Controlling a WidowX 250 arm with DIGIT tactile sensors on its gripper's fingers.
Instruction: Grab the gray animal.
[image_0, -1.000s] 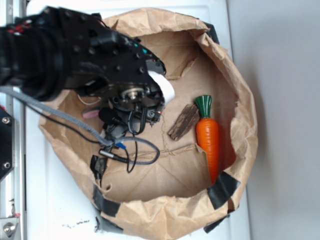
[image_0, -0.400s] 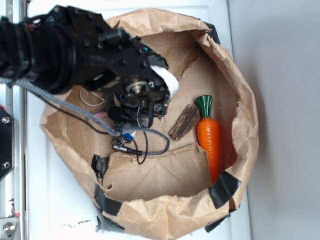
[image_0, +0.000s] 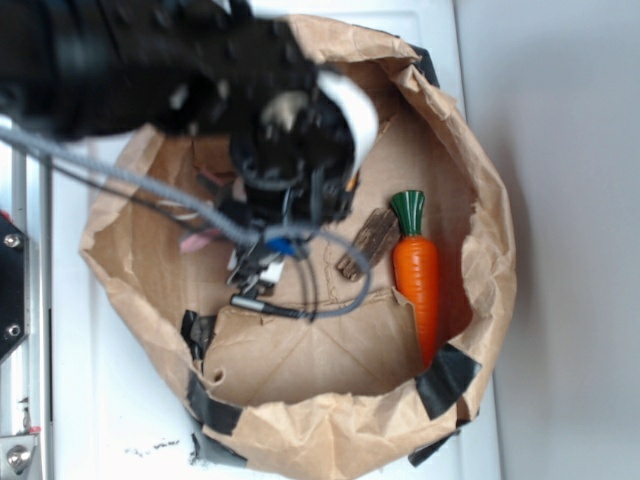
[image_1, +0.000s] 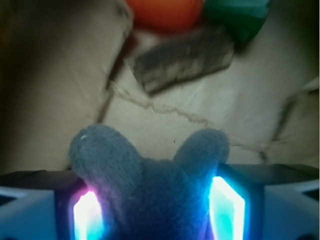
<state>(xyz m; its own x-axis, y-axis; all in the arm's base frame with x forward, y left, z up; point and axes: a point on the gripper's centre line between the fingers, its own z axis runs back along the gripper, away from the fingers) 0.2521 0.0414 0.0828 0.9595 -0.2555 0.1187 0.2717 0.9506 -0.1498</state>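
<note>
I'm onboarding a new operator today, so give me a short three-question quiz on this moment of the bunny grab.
1. True or false: the gray animal sits between the two lit fingers of the claw.
2. Multiple choice: in the exterior view, what lies right beside the orange carrot, on its left? A) a blue cup B) the brown wood piece C) a spoon
3. Fill in: everything lies inside a brown ____ bag with a rolled-down rim.

Key: 1 true; 2 B; 3 paper.
</note>
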